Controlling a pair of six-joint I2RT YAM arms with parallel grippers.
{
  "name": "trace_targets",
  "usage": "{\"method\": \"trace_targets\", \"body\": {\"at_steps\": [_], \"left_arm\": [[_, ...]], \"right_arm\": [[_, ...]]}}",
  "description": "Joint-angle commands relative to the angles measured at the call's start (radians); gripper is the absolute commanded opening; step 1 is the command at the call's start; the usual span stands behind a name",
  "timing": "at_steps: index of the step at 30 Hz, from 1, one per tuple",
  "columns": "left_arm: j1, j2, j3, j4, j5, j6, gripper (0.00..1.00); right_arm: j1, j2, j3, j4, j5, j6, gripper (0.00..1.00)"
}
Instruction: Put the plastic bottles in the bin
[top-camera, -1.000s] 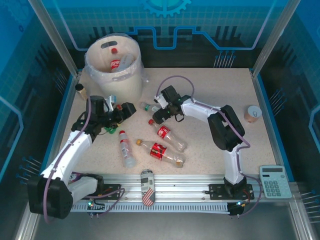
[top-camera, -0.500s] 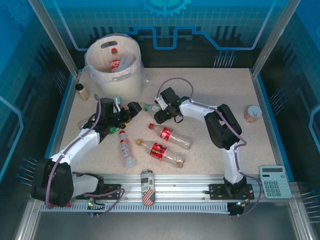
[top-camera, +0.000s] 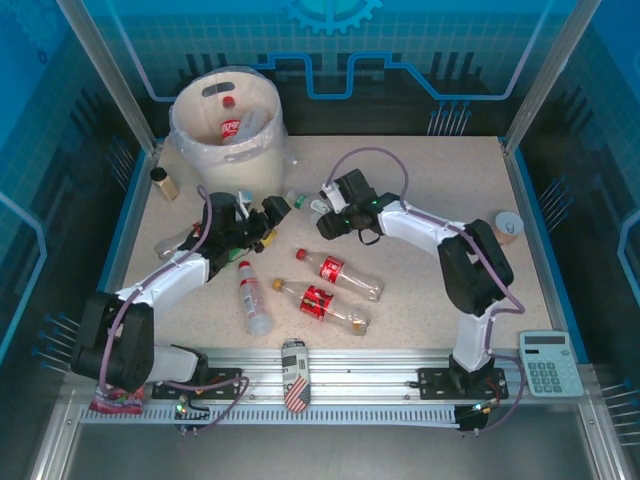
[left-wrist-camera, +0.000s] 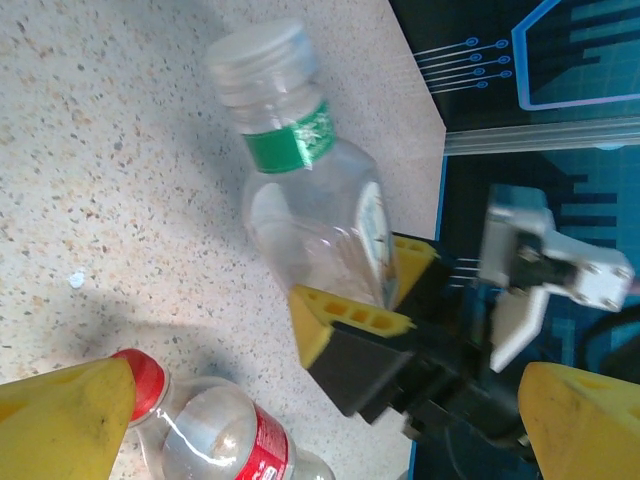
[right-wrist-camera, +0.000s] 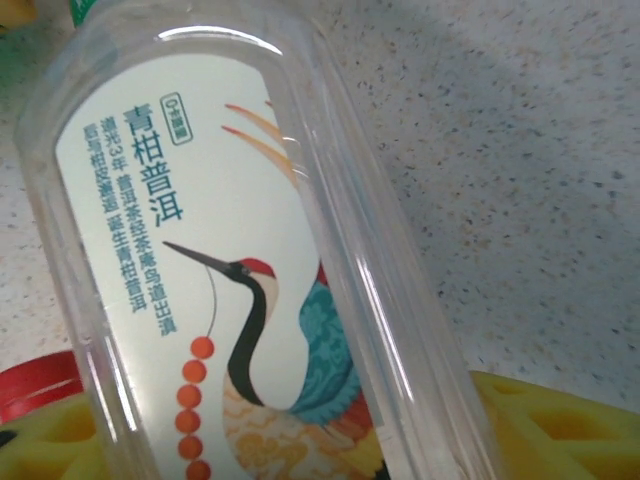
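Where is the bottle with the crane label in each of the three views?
Top external: crane-label bottle at centre, below-right of the bin, at the right gripper.
Left wrist: bottle at centre, cap up, base between that gripper's yellow fingers.
Right wrist: bottle runs upper left to bottom centre.
Shared landmark: those yellow fingers.

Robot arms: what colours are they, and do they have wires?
The left arm and right arm are white with black joints, and a purple cable loops along each. The left hand and right hand are black with chunky yellow fingers.
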Motion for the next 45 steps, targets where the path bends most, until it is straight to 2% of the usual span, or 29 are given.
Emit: {"method": "trace_targets", "body": {"at_steps": [1, 11, 16, 24, 31, 35, 45], "left_arm": [[-0.019, 0.032, 0.044, 0.058, 0.03, -0.03, 0.99], [-0.075, 0.18, 0.098, 0.229, 0.053, -0.107, 0.99], [-0.098, 0.229, 0.152, 0.245, 0.056, -0.105, 0.91], [-0.103, 0.24, 0.137, 0.286, 0.046, -0.127, 0.63], [-0.103, 0.241, 0.159, 0.247, 0.039, -0.104, 0.46], [-0.103, 0.25, 0.173, 0.246, 0.035, -0.104, 0.41], [-0.102, 0.246, 0.169, 0.234, 0.021, -0.092, 0.41]], "right_arm": [[-0.011, -0.1, -0.073, 0.041, -0.019, 0.018, 0.63], [-0.003, -0.295, -0.245, 0.101, -0.119, 0.053, 0.63], [0.016, -0.317, -0.283, 0.155, -0.123, 0.082, 0.64], [0.025, -0.281, -0.277, 0.166, -0.131, 0.092, 0.64], [0.036, -0.272, -0.263, 0.16, -0.137, 0.086, 0.65], [0.036, -0.286, -0.269, 0.162, -0.132, 0.079, 0.72], [0.021, -0.345, -0.266, 0.176, -0.134, 0.066, 0.93]]}}
